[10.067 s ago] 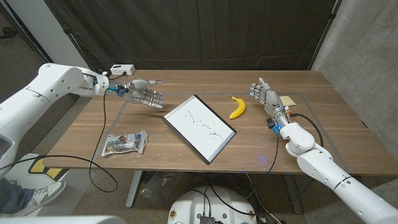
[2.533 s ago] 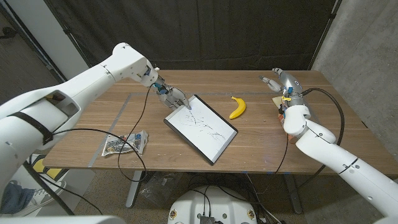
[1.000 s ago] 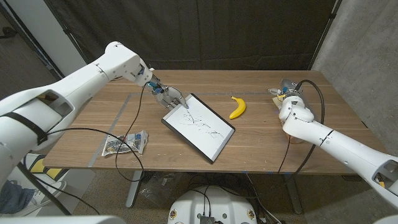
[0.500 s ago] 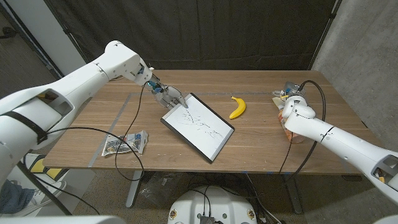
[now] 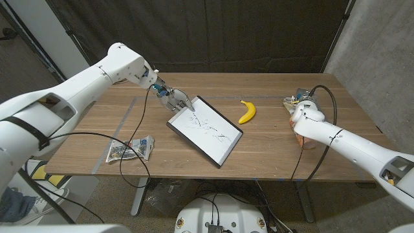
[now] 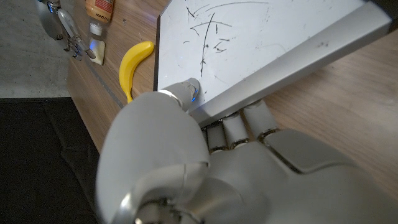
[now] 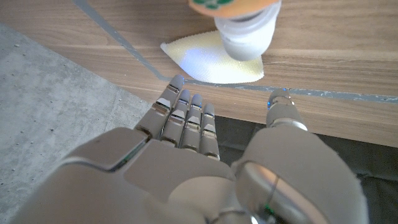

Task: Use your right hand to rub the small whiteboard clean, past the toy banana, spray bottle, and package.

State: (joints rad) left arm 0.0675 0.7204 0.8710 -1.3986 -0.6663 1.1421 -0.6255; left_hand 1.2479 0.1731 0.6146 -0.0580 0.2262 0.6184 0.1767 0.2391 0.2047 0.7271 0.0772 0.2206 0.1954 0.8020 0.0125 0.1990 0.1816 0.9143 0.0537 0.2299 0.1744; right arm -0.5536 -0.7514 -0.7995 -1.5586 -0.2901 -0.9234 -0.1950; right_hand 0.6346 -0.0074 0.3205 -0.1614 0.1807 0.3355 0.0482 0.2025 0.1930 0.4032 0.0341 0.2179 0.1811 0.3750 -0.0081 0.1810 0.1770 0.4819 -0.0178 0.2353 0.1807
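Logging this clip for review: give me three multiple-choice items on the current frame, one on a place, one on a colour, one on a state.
1. Where does the package lie?
A. near the table's front left
B. on the whiteboard
C. beside the banana

2. What colour is the cloth?
A. red
B. pale yellow
C. black

3. What is the whiteboard's state?
A. wiped clean
B. marked with black strokes
C. face down

A: the head view shows it there.
B: the right wrist view shows it.
B: the left hand grips its marked corner.

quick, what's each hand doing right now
Left hand: grips the corner of the whiteboard.
Right hand: open, holding nothing, fingers reaching toward the yellow cloth.
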